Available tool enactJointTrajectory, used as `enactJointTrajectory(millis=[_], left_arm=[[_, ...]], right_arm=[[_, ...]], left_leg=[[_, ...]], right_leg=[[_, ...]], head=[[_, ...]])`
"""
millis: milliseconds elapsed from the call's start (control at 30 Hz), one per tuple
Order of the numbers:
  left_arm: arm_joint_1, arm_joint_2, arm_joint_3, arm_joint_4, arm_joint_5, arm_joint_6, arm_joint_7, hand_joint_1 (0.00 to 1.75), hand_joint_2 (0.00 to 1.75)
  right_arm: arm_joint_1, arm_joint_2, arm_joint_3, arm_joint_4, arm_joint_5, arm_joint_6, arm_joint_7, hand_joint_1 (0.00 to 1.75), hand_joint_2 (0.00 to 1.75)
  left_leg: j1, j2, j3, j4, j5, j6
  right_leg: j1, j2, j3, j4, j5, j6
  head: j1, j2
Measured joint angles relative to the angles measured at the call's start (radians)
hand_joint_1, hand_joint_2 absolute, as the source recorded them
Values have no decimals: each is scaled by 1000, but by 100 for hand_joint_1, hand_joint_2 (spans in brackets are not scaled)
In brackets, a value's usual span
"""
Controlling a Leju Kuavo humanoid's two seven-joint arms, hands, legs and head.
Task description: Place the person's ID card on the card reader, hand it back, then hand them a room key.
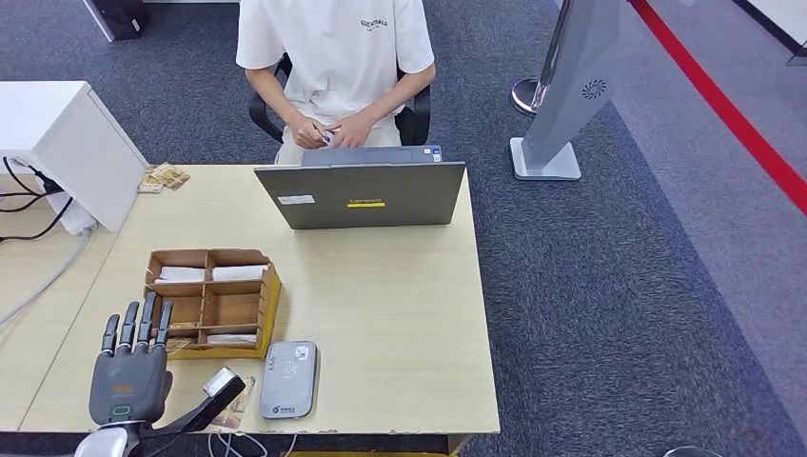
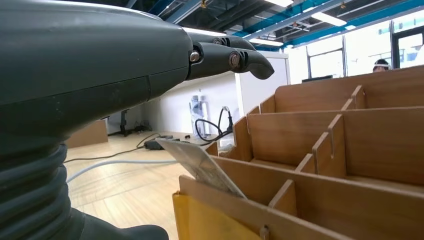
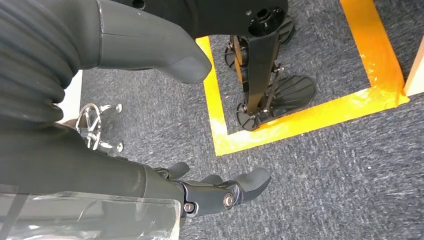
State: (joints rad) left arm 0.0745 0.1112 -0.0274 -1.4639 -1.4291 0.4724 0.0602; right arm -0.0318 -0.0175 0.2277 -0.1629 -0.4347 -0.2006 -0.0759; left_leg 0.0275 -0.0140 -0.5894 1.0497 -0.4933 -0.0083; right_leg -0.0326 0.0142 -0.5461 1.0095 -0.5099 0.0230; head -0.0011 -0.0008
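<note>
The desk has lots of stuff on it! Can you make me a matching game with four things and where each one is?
Things:
1. laptop
2. card reader
3. wooden organizer
4. left hand

Places:
A. near desk edge, just right of the organizer's front corner
B. raised at the desk's near left corner, fingers apart
C. far side of the desk, in front of the seated person
D. left half of the desk, behind the hand

Pairs: 1-C, 2-A, 3-D, 4-B

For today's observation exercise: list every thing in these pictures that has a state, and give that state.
laptop: open, lid's back towards the robot.
card reader: flat on the table, nothing on it.
wooden organiser: upright, cards in some compartments.
left hand: open, holding nothing.
right hand: hanging, holding nothing.
</note>
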Motion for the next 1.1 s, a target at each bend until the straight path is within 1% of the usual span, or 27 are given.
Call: enactJointTrajectory(millis=[233, 433, 467, 567, 600, 1100], left_arm=[[6, -4, -6, 9, 18, -54, -2, 0, 175], [6, -4, -14, 11, 19, -62, -2, 0, 175], [6, -4, -15, 11, 19, -62, -2, 7, 175], [7, -4, -18, 11, 19, -62, -2, 137, 175], [7, -4, -19, 11, 19, -62, -2, 175, 175], [14, -5, -20, 11, 26, -44, -7, 175, 175]], right_arm=[[0, 0, 0, 0, 2, -1, 3, 0, 175], [0, 0, 0, 1, 4, -1, 2, 0, 175], [0, 0, 0, 1, 4, -1, 2, 0, 175], [0, 0, 0, 1, 5, -1, 2, 0, 175], [0, 0, 0, 1, 5, -1, 2, 0, 175], [0, 0, 7, 2, 20, -12, 24, 0, 175]], left_leg=[[0, 0, 0, 0, 0, 0], [0, 0, 0, 0, 0, 0], [0, 0, 0, 0, 0, 0], [0, 0, 0, 0, 0, 0], [0, 0, 0, 0, 0, 0], [0, 0, 1, 0, 0, 0]], right_leg=[[0, 0, 0, 0, 0, 0], [0, 0, 0, 0, 0, 0], [0, 0, 0, 0, 0, 0], [0, 0, 0, 0, 0, 0], [0, 0, 0, 0, 0, 0], [0, 0, 1, 0, 0, 0]], head=[[0, 0], [0, 0], [0, 0], [0, 0], [0, 0], [0, 0]])
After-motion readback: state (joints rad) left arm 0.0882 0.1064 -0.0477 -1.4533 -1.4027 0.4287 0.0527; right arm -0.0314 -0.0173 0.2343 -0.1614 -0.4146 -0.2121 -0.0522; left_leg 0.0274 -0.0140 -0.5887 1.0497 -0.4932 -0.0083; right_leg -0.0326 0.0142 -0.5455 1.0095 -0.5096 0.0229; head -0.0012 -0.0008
